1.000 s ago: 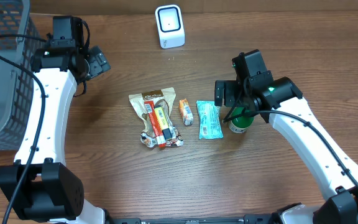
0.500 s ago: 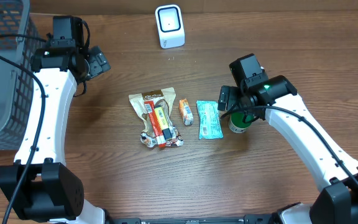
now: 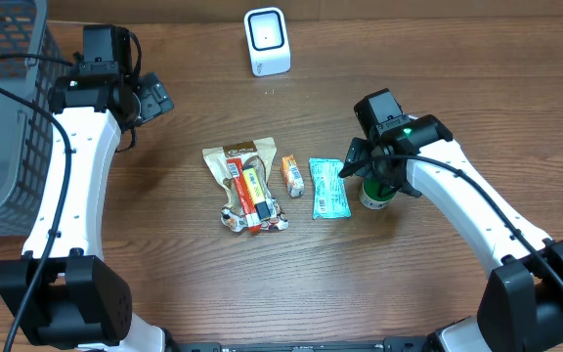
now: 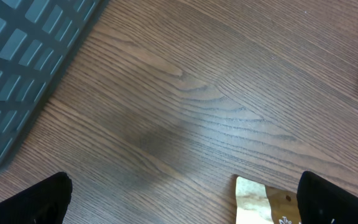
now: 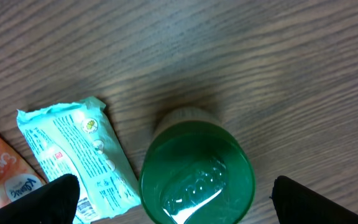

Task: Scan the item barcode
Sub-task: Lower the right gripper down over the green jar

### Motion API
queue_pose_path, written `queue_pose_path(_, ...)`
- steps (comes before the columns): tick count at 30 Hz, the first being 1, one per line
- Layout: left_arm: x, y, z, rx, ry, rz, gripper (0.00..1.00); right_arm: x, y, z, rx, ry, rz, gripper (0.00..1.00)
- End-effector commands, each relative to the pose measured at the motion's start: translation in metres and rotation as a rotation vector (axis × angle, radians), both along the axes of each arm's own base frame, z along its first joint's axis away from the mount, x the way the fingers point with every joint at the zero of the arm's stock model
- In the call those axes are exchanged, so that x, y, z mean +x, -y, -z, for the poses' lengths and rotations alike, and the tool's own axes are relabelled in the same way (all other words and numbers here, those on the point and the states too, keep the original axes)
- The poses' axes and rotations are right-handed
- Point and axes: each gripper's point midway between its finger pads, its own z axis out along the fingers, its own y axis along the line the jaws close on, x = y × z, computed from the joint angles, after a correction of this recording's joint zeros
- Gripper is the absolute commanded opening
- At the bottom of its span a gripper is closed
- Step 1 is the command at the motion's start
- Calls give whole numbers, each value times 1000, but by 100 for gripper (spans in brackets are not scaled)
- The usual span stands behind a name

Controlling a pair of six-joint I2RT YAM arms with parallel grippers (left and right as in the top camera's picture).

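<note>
Wooden surface [image 3: 164,254] below; I see my right pincer [image 5: 182,199] spread open straight above the green bottle [image 5: 196,168], left pincer [image 4: 185,202] open near the basket [image 4: 17,56].

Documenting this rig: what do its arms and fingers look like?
The left arm and right arm have white shell links with black joint housings and black bases. Thin black cables run along them. A small green light glows on the right wrist. The fingers are black.

text: none legible | teal packet [image 5: 73,155] print: too blurred
</note>
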Motion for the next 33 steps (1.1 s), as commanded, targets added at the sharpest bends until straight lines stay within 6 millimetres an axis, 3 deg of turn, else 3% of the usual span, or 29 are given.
queue_pose_path(1,0,-2,-6,12,10,14,100,-3,2,3,7,-18,22,100)
queue_pose_path(11,0,-2,-6,12,10,14,100,-1,7,8,28,-16,153,94)
queue_pose_path(25,0,-2,-6,12,10,14,100,-9,13,29,22,-57,241,93)
queue_pose_path(33,0,-2,-6,12,10,14,100,-12,4,40,79,-68,243,91)
